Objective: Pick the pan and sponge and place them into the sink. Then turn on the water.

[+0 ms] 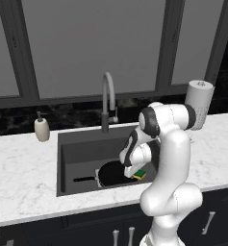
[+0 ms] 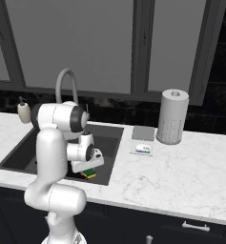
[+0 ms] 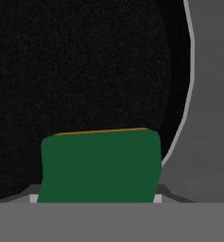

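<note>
From the left base view, the pan (image 1: 110, 174) lies in the sink (image 1: 77, 149), and the sponge (image 1: 140, 174) sits at its right edge under the gripper (image 1: 136, 172). The right base view shows the sponge (image 2: 89, 173) low at the sink's (image 2: 109, 138) near right. In the hand view the sponge (image 3: 100, 165) (green side up) sits between the part-open jaws, over the pan (image 3: 85, 66); whether they pinch it I cannot tell.

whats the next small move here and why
Probably keep the sponge in the gripper and move it slightly onto the pan. It hangs low inside the sink, right over the pan already lying there, and the hand view shows the green face between the fingers with black pan behind.
</note>
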Controlling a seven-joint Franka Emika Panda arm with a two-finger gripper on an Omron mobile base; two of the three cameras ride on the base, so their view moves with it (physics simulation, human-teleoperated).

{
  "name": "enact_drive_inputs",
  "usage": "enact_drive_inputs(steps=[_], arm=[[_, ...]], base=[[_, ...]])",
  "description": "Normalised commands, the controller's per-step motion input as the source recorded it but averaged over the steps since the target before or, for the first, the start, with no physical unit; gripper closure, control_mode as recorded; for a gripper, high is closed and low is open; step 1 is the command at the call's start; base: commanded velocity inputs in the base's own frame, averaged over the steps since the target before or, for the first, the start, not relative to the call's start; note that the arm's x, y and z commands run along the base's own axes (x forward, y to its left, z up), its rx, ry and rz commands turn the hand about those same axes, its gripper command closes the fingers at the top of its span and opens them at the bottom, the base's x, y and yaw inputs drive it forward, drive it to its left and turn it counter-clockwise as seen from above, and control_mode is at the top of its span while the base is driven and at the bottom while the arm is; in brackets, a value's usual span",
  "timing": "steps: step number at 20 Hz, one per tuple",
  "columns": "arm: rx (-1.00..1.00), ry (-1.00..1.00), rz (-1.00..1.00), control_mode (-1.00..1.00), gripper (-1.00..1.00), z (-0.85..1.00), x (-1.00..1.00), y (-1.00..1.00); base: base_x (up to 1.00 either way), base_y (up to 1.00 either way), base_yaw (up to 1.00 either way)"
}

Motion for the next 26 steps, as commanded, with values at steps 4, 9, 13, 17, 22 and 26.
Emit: enact_drive_inputs(steps=[4, 9, 13, 17, 22, 26], arm=[[0.01, -0.03, 0.0, -1.0, 1.0, -0.08, 0.17, 0.03], [0.05, -0.08, 0.0, -1.0, 1.0, -0.01, 0.22, 0.04], [0.03, -0.04, 0.0, -1.0, 1.0, 0.0, 0.11, 0.02], [0.0, 0.0, 0.0, -1.0, -1.0, 0.0, 0.02, 0.04], [0.0, 0.0, 0.0, -1.0, -1.0, 0.06, 0.0, 0.03], [0.0, 0.0, 0.0, -1.0, -1.0, 0.43, 0.0, 0.02]], base=[[0.0, 0.0, 0.0], [0.0, 0.0, 0.0], [0.0, 0.0, 0.0], [0.0, 0.0, 0.0], [0.0, 0.0, 0.0], [0.0, 0.0, 0.0]])
